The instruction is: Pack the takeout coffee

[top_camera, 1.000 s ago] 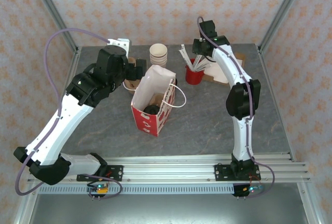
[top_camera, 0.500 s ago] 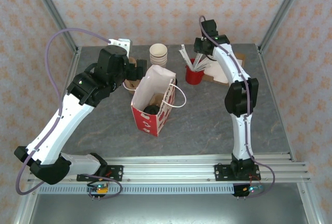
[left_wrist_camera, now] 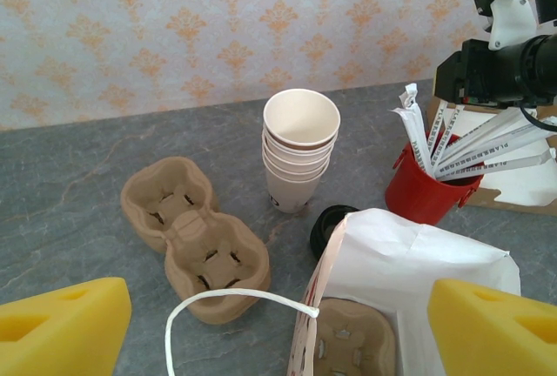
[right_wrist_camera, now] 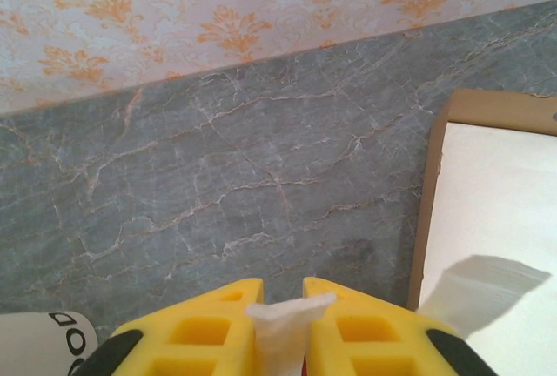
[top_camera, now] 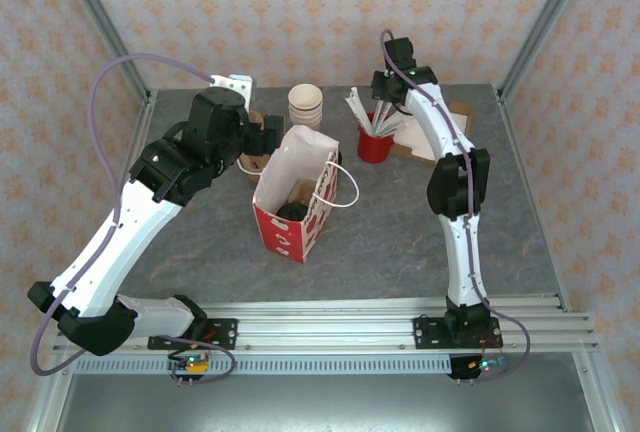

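- Mid-table, the bag [top_camera: 290,192], a carrier tray [left_wrist_camera: 348,345] inside.
- Behind it, the cup stack [top_camera: 305,105]; right of that, straws [left_wrist_camera: 416,128] in a pot [left_wrist_camera: 431,191].
- Left of the bag, more trays [left_wrist_camera: 196,237].

My left claw [left_wrist_camera: 278,332] is wide open, yellow fingers [left_wrist_camera: 61,324] in both bottom corners. Between them sits the open white bag [left_wrist_camera: 409,271], with a pulp tray [left_wrist_camera: 352,345] inside. Behind it on the tabletop [left_wrist_camera: 78,167]: stacked cups [left_wrist_camera: 296,163], a black lid [left_wrist_camera: 329,226], a cup carrier [left_wrist_camera: 196,237], and a red cup [left_wrist_camera: 431,189] of wrapped straws [left_wrist_camera: 470,145].
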Robot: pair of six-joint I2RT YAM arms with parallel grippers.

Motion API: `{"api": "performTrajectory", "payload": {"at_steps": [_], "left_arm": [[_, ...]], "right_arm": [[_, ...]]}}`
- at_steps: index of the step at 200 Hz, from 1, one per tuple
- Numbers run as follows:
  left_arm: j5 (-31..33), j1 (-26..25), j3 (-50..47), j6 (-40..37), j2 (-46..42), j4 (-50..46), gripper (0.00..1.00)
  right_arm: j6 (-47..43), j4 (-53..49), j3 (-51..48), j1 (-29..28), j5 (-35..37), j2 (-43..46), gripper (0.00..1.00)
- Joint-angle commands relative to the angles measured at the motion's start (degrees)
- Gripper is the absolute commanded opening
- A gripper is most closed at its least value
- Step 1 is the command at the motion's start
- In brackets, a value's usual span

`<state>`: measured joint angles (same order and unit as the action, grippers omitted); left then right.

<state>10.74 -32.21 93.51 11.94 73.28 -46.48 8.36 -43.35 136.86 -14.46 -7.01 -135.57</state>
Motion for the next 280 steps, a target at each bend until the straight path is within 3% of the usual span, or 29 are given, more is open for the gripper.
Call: {"api": "performTrajectory", "payload": {"at_steps": [1,27,78,111,138,160,193,230,258,280], "left_arm": [[-0.2,0.6,-0.4,-0.7,0.2,-0.6,0.89],[0.0,0.5,-0.6,-0.5,0.1,-0.6,0.89],[-2.1,1.4,-4.3,2.0,-1.6,1.9,0.89],[-3.4,2.7,-7.4,3.9,-3.8,3.8,0.89],[-6.7,5.8,-10.5,6.2,-6.4,5.5,0.89],[-7.6,7.7,-12.5,7.0,-8.5,6.3,0.89],[-8.1,9.4,-14.3,7.1,-10.5,6.0,0.89],[-8.3,9.8,-16.6,7.3,-12.5,6.5,0.89],[-8.8,9.8,-16.8,7.2,-12.6,6.0,0.89],[-9.2,9.8,-17.3,7.1,-12.7,6.3,0.89]], "right_arm": [[-0.1,-1.5,3.9,0.2,1.5,-1.2,0.13],[-0.5,-2.4,6.5,0.2,-1.1,0.1,0.04],[-1.7,-2.1,4.3,-0.6,-5.7,14.6,0.04],[-4.3,1.8,-6.2,-4.0,-6.6,29.3,0.04],[-4.4,11.7,-20.8,-10.0,-11.6,42.6,0.05],[-4.9,15.8,-27.6,-16.2,-14.3,48.4,0.05],[-5.9,17.3,-31.0,-23.3,-16.9,49.7,0.05],[-4.4,21.1,-36.9,-26.2,-17.9,45.5,0.06],[-1.7,23.1,-41.0,-27.7,-19.5,42.6,0.15],[-4.0,20.5,-42.2,-28.2,-15.7,43.2,0.24]]}}
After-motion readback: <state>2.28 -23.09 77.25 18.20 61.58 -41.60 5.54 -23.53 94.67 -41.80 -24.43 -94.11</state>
